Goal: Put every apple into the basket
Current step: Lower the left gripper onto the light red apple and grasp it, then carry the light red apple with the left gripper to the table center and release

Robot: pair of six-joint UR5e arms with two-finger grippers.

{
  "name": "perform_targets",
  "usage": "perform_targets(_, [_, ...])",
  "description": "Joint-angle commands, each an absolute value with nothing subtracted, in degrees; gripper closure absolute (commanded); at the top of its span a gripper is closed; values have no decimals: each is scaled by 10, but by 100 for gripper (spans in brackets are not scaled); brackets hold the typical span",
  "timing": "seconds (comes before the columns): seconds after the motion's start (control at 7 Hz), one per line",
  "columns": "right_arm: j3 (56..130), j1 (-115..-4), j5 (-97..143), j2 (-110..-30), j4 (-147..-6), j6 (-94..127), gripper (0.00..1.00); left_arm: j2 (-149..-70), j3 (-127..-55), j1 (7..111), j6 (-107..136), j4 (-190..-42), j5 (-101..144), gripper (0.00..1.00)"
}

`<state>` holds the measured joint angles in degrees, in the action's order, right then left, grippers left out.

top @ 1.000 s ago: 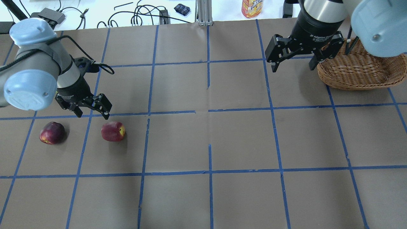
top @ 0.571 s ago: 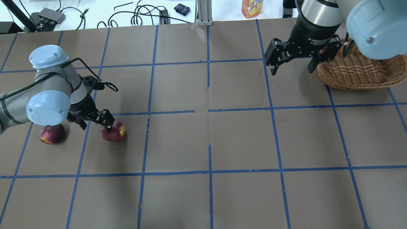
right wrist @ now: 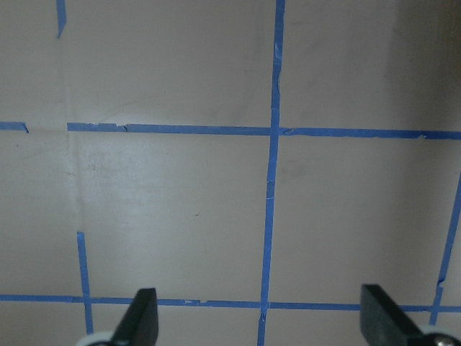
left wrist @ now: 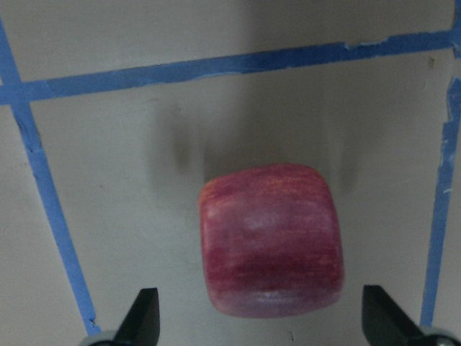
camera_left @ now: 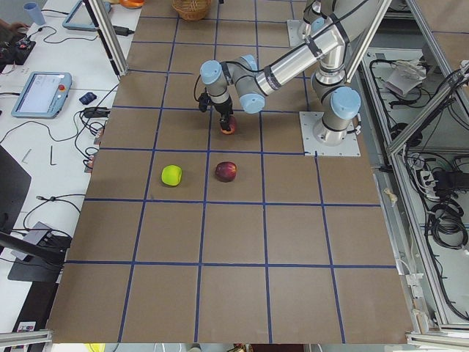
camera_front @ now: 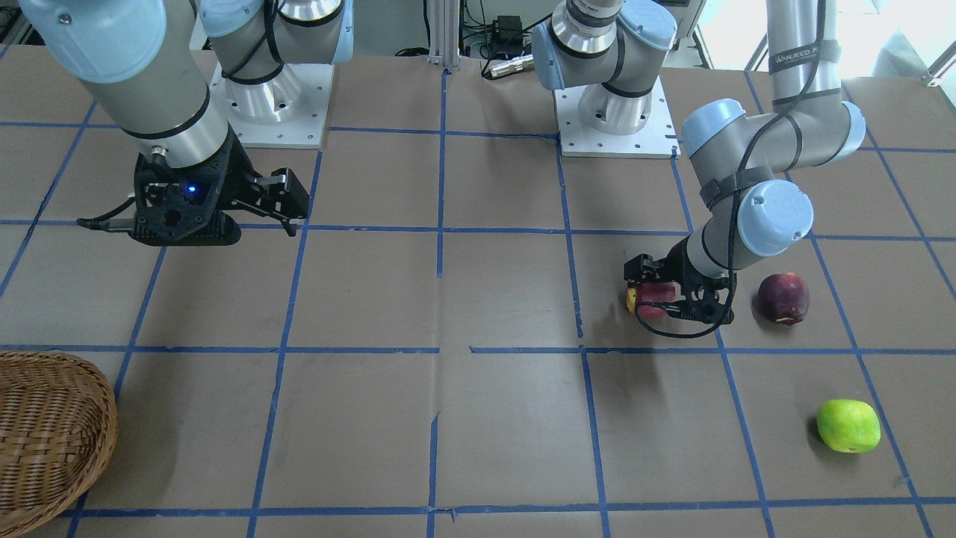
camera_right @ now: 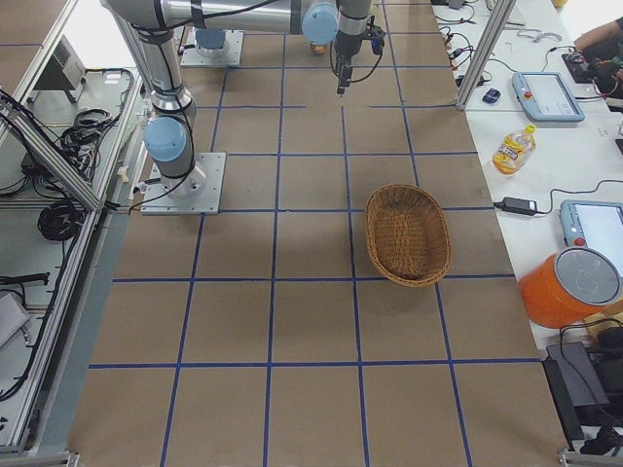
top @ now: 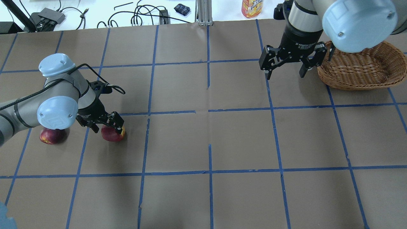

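The red apple (top: 113, 135) with a yellowish patch lies on the table at the left. My left gripper (top: 106, 126) is open and low over it. In the left wrist view the apple (left wrist: 270, 249) sits between the two fingertips (left wrist: 146, 316) without touching them. The maroon apple (top: 50, 136) lies just left of it, half hidden under my left arm. The green apple (camera_front: 848, 426) lies apart, nearer the operators' edge. My right gripper (top: 284, 68) is open and empty, just left of the wicker basket (top: 359, 68), which holds nothing I can see.
An orange drink bottle (top: 252, 8) and loose cables (top: 143, 16) lie on the white bench beyond the table's far edge. Both arm bases (camera_front: 612, 112) stand at the robot's side. Blue tape lines grid the brown tabletop.
My left arm has come down and forward, so its open fingers now straddle the red apple. My right gripper has moved left, a little away from the basket.
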<state>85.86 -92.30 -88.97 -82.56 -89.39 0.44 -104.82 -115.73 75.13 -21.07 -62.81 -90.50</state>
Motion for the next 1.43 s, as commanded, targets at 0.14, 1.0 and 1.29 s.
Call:
perform_targets(0.14, [814, -924, -884, -837, -887, 6, 0, -1045, -1156, 758, -189, -598, -911, 100])
perform_targets(1.0, [822, -918, -894, -861, -861, 4, 0, -1105, -1017, 1074, 269, -537, -803, 100])
perform_targets(1.29, [798, -920, -895, -861, -855, 7, 0, -1149, -994, 1109, 272, -517, -805, 100])
